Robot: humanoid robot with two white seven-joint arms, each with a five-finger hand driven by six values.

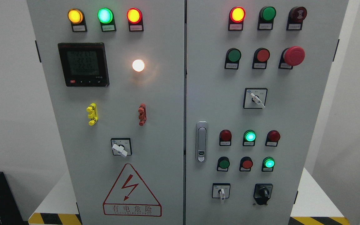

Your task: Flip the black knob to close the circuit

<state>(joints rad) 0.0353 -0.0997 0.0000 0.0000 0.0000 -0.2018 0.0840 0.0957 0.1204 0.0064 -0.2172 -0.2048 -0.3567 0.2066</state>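
Striped yellow-and-black tape [55,218] runs along the base at 7 o'clock, and again at 5 o'clock, below a grey two-door cabinet [167,103] that fills the view. No robot hand or arm shows, so whether the fingers are apart or together cannot be told, and nothing touches the panel.

On the right door, at 5 o'clock, sits the black knob [263,192] on its black plate, pointer tilted up toward about 11 o'clock. Just beside it at 9 o'clock is a white-handled switch [221,191], handle hanging straight down. Above them stand two rows of three lamps and buttons; a green lamp [249,136] in the upper row and another green lamp [269,163] in the lower row are lit. Higher up, another selector [255,98] points toward 4 o'clock. A red mushroom button [293,56] stands at 2 o'clock, and a red lamp [237,14] glows near the top.

A metal door latch [201,141] sits near the centre seam.

On the left door, amber, green and red lamps are lit along the top. A dark meter [83,64] shows faint digits too dim to read, and a white lamp [138,65] shines at its 3 o'clock. A yellow clip [92,114] and a red clip [142,114] lie below, then a white selector [120,148]. The warning triangle [132,190] carries a lightning bolt and the words "有电危险"; the small print under it is unclear. Lamp labels are too small to read.
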